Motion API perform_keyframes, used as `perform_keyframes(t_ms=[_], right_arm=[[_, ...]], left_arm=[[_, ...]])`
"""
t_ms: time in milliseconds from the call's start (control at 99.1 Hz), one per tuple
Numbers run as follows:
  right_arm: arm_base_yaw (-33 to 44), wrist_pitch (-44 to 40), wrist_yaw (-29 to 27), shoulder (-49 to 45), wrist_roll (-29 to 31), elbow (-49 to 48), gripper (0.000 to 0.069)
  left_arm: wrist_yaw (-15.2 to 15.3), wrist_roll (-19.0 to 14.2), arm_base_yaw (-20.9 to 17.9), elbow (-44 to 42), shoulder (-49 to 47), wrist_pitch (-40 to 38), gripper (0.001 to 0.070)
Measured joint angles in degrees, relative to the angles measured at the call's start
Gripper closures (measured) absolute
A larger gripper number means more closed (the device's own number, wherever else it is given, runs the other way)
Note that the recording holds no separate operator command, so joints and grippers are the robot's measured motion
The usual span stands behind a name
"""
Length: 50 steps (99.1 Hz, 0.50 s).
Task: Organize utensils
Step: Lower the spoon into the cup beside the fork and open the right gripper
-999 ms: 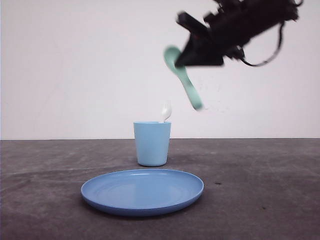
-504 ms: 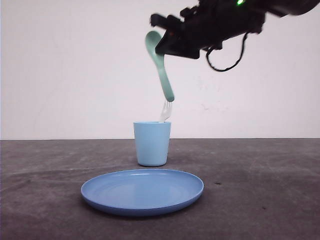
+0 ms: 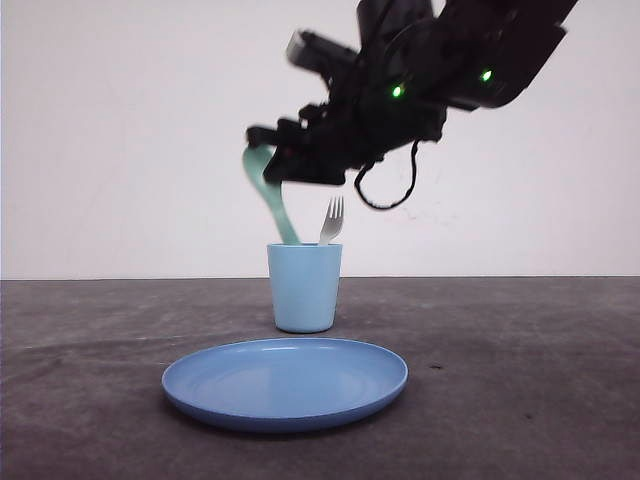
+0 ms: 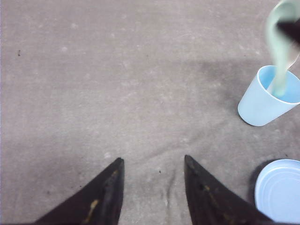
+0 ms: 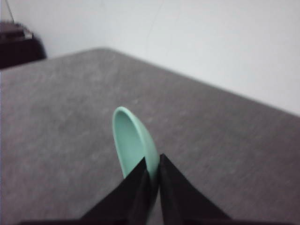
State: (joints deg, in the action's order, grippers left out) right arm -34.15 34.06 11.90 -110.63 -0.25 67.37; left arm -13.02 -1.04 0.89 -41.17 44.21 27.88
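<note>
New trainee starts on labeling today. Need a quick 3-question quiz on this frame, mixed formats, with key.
1. True or false: the white fork stands in the light blue cup, tines up.
2. What does the right gripper hold? A) fork B) mint-green spoon C) plate D) nothing
3. Fill in: the spoon's handle end has reached the rim of the ____, behind the blue plate.

Key: 1 true; 2 B; 3 cup. The left gripper hangs open over bare table.
</note>
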Motion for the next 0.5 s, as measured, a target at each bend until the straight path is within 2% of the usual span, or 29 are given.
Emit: perform_keyframes(t_ms=[403,454,504], right_arm=[[-0.1,-6.8,-2.9,-0.7,-1.9,0.1,0.0665],[0.0,-6.8,-2.9,-0.7,-1.9,0.1,0.0641],[0.0,-6.8,-2.9,-0.7,-1.9,0.2,0.0584]], left_arm=[[0.0,0.0,0.0,0.0,0.0,0.2,0.0481],[0.0,0.0,0.0,0.0,0.0,0.2,0.0481],[0.0,0.0,0.0,0.0,0.0,0.2,0.0481]])
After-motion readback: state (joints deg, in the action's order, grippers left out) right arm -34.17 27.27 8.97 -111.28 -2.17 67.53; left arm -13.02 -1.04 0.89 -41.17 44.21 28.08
